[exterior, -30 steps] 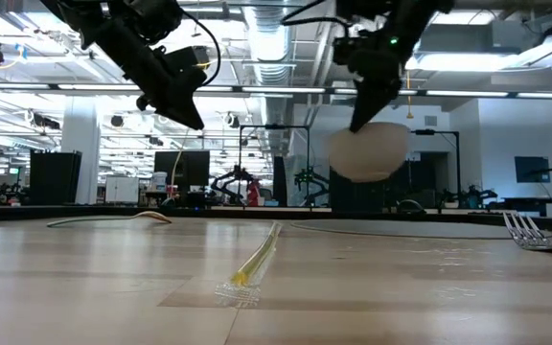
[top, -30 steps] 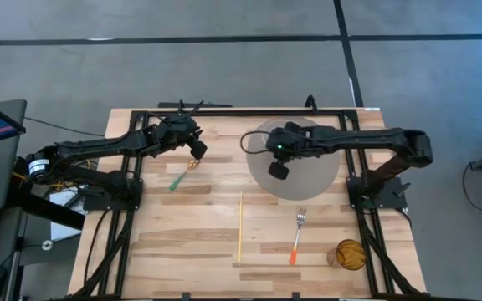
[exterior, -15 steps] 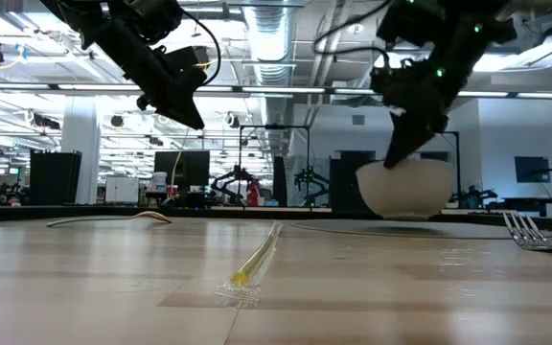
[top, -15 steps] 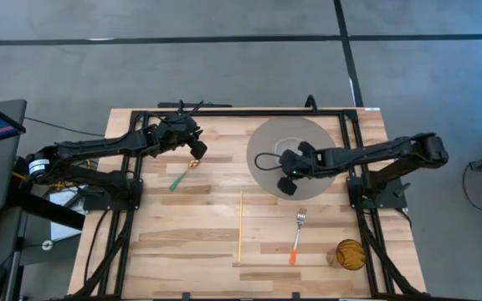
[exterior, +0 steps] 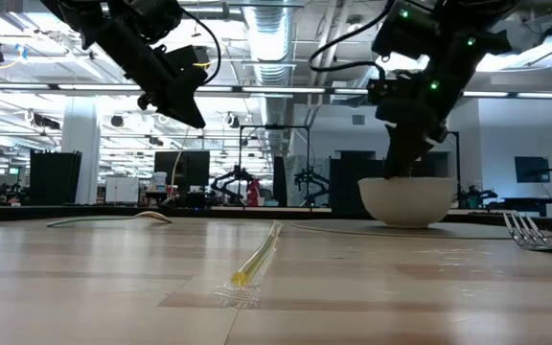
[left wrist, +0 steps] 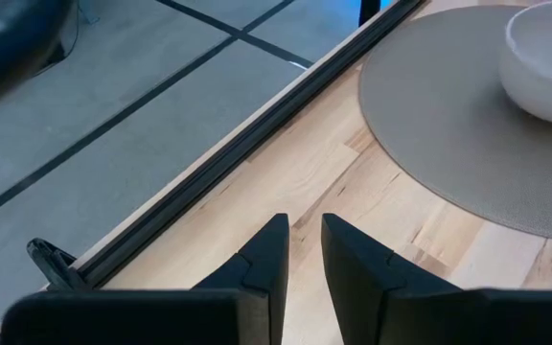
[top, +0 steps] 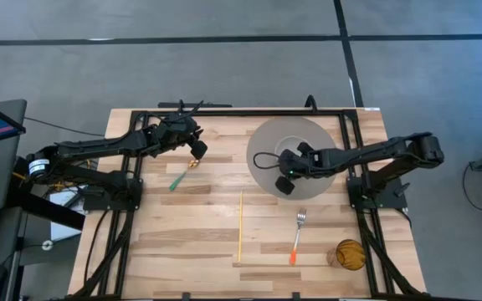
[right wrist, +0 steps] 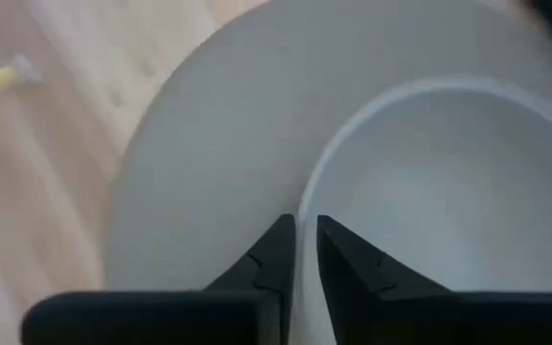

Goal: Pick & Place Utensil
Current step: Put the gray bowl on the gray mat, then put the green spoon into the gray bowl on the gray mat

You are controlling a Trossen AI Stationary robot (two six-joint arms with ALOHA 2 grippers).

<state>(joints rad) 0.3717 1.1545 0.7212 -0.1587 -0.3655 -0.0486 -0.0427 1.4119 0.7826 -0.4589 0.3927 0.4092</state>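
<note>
A white bowl [exterior: 407, 199] stands upright on its base on the round grey mat [top: 308, 134]; in the high view the right arm covers most of it. My right gripper [top: 284, 184] is at the bowl's rim, opening around it. An orange-handled fork [top: 296, 236], a long yellow utensil [top: 240, 224] and a green-handled utensil [top: 178, 178] lie flat on the wooden table. My left gripper [top: 197, 150] hovers slightly open above the table's far left part, near the green utensil's head, touching nothing. My right gripper is letting go of the bowl's rim [right wrist: 307, 196], one finger inside the bowl and one outside. It comes from above, pointing down [exterior: 402, 163]. The bowl sits upright with its base on the grey mat [right wrist: 199, 163].
An amber glass [top: 350, 254] stands at the near right corner. Black frame rails [top: 224, 111] run along the far edge and both sides. Bare wood lies between the yellow utensil and the left rail. The room shows behind the table in the low view.
My right gripper, now letting go of the bowl, has come down and a little toward the near edge. The bowl, a second ago lifted clear and tilted, now stands level on the mat.
</note>
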